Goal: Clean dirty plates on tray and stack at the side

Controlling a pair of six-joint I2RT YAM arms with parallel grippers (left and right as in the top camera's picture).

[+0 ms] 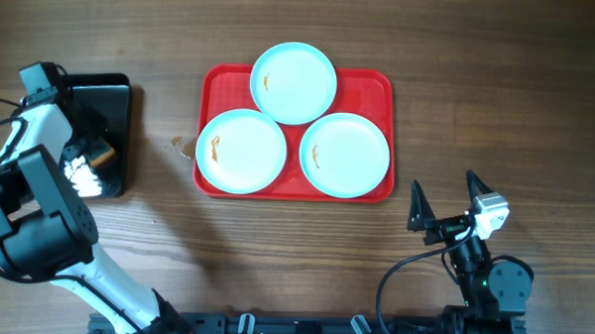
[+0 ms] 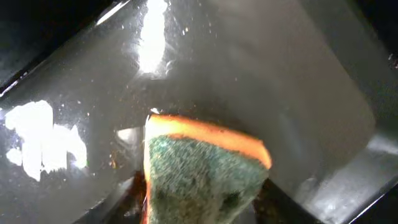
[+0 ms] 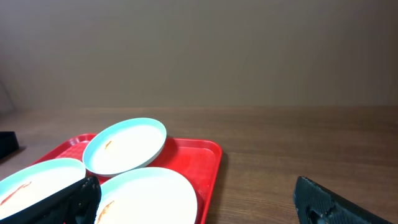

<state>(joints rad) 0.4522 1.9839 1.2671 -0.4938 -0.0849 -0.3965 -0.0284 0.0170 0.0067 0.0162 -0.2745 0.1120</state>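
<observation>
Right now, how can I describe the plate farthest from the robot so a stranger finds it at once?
Find the red tray on the wooden table. The far plate, pale turquoise, sits alone behind the two near plates. Only it sticks out past the tray's far edge.

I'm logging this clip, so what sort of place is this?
Likely a robotics lab bench: two robot arms at a brown wooden table, with a large red rectangular plastic tray of round pale turquoise plates.

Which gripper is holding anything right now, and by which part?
Left gripper grips the sponge by its near end, over the black tray; right gripper is open, empty.
</observation>
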